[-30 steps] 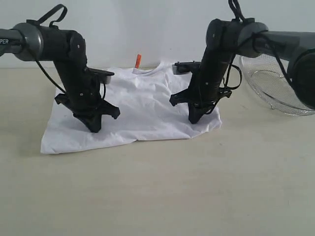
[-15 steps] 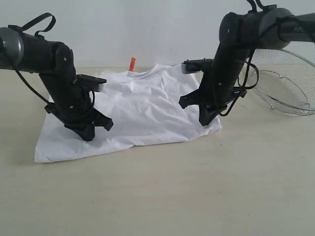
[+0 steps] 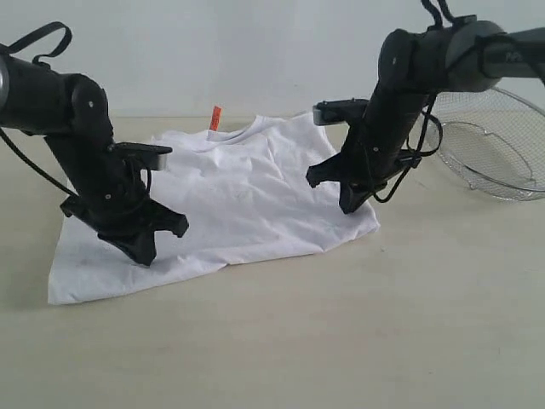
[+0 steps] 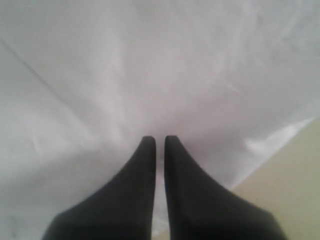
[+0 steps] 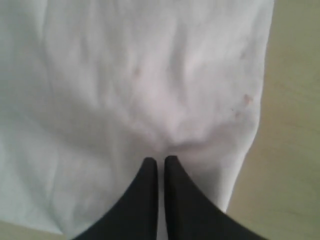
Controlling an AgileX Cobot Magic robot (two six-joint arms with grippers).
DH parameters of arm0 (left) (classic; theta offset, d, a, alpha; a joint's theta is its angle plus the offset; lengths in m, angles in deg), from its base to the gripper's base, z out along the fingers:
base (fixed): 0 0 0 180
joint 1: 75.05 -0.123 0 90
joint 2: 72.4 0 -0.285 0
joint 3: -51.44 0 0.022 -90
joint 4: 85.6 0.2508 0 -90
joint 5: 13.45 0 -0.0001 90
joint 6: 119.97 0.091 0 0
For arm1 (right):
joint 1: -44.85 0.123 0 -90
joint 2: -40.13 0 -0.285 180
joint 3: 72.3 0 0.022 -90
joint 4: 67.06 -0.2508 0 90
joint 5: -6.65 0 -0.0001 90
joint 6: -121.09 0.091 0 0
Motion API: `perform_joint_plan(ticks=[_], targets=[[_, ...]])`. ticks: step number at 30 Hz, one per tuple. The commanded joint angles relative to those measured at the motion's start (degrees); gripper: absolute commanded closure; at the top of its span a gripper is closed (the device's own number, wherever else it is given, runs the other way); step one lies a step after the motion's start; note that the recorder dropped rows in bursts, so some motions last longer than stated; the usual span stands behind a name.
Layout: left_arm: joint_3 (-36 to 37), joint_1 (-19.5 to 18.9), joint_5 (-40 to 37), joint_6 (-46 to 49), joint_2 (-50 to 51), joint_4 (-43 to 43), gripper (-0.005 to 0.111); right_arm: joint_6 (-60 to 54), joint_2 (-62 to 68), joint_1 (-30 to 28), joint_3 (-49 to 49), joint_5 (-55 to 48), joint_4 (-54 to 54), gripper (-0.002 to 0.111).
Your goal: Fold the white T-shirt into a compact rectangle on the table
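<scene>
Exterior view: wire basket [image 3: 494,145] sits tipped at the far right corner of the bench [image 3: 341,341], well apart from the white T-shirt [image 3: 238,196]. Nothing lies between the arms and the cloth. The near half of the bench is bare beige.

Left arm [image 3: 85,145] comes in from the left edge, upper link leaning over, wrist angled down. The left jaws are down on the shirt's near-left area. Right arm [image 3: 400,94] reaches in from the right edge, wrist pointing steeply down, with the right jaws on the shirt just inside its near-right corner.

The shirt is spread out in the far middle of the bench, wrinkled, with the collar toward the far edge. The orange tag [image 3: 215,118] stands up at the collar. The near hem runs skewed, with its left end closer to the near edge than its right.

Left wrist view: black fingers [image 4: 142,175] are nearly together, with only a thin slit between them and white cloth showing in it. The tips are pressed into the shirt [image 4: 150,75]. A diagonal crease shows, with a strip of bench [image 4: 290,170] beyond the hem.

Right wrist view: fingers [image 5: 145,185] are also closed to a slit and grip a small raised pucker of shirt [image 5: 150,75] at the tips. The fabric is rumpled, with a few faint reddish specks. The bench [image 5: 295,125] shows along the cloth edge.
</scene>
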State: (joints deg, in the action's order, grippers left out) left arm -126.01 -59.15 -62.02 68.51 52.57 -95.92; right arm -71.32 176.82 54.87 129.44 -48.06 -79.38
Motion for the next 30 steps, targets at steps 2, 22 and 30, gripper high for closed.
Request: perform_joint_plan(ticks=[2,22,30], targets=[[0.18,0.15,0.46,1.39,-3.54,-4.95,0.102,-0.37,-0.24,-0.23,-1.62,2.03,-0.23,0.108],[1.59,0.15,-2.64,1.39,-12.22,-4.69,0.102,-0.37,-4.53,-0.23,-13.66,1.85,0.89,0.108],[3.98,0.15,-2.64,1.39,-17.23,-4.81,0.102,-0.37,-9.61,-0.23,-20.29,3.58,1.57,0.108]])
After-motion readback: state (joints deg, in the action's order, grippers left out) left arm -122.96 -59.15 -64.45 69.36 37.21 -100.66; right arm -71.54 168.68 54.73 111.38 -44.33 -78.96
